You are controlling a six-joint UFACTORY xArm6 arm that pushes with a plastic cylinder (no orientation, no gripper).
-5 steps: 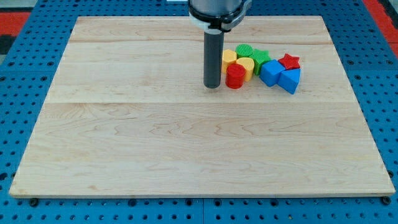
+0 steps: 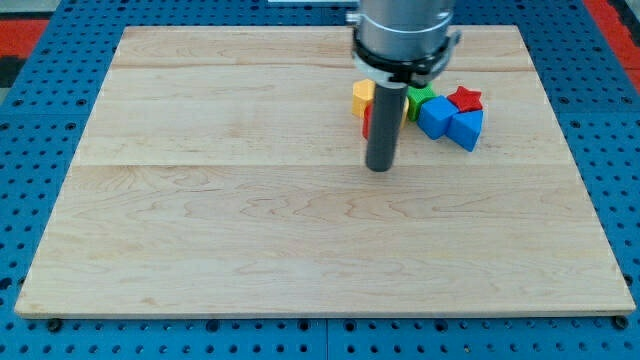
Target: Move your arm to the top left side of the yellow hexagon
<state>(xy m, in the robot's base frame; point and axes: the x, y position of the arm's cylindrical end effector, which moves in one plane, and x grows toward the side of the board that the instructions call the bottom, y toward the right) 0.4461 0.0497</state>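
You've got no jaws here, just my tip [image 2: 379, 168] on the table [image 2: 250, 220], below the half-hidden yellow block [image 2: 361, 95] and red block [image 2: 367, 122].

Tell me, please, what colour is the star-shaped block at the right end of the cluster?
The star block is red, seen clearly in the camera view, the only view.
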